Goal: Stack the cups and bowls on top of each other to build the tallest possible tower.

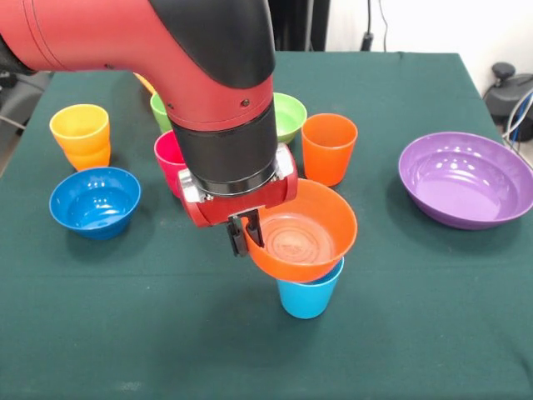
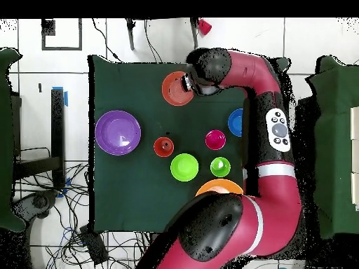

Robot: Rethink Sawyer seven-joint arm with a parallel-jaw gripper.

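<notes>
My gripper is shut on the near-left rim of the smaller orange bowl, one finger inside and one outside. The bowl is tilted a little, and its underside sits on the rim of the upright light blue cup, making a two-piece tower. In the overhead view the orange bowl hides the blue cup, with the gripper at its edge. An orange cup, a magenta cup, a yellow-orange cup and a green cup stand apart.
A purple bowl lies at the right. A blue bowl lies at the left. A light green bowl sits behind my arm. A yellow bowl shows partly under the arm near the robot's base. The table edge is close in front.
</notes>
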